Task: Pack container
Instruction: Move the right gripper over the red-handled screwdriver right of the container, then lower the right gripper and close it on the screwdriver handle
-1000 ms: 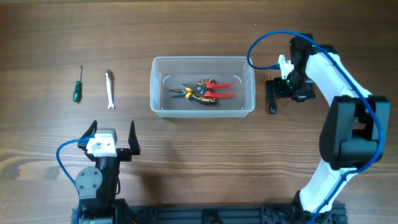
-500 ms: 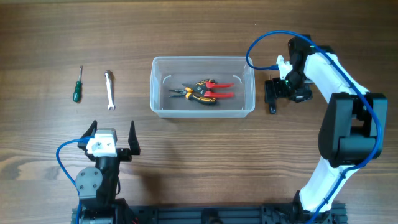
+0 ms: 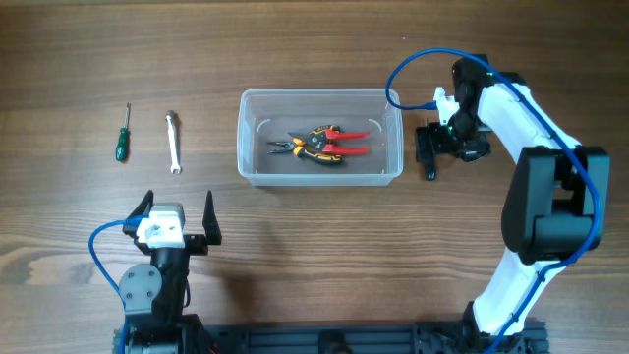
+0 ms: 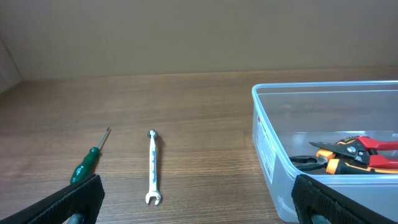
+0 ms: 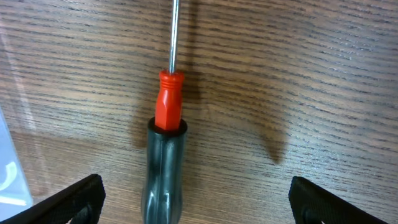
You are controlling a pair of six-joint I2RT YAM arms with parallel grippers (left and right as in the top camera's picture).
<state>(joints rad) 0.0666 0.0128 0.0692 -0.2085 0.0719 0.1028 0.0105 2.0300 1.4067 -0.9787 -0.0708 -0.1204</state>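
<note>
Overhead: clear round-cornered plastic container at centre of wood-grain bench holds red/orange-handled pliers; right arm has edged toward it | Left wrist: left fingers spread | Right wrist: right fingers spread astride glossy black-and-red screwdriver.

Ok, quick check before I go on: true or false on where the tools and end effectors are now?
1. The clear plastic rectangular container holds red-handled pliers. True.
2. The green-handled screwdriver is inside it. False: it lies on the table to its left, beside the silver wrench.
3. The right end effector is shut on the black-handled screwdriver. False: it is open, fingers either side of it.
4. The left end effector is open and empty. True.
</note>
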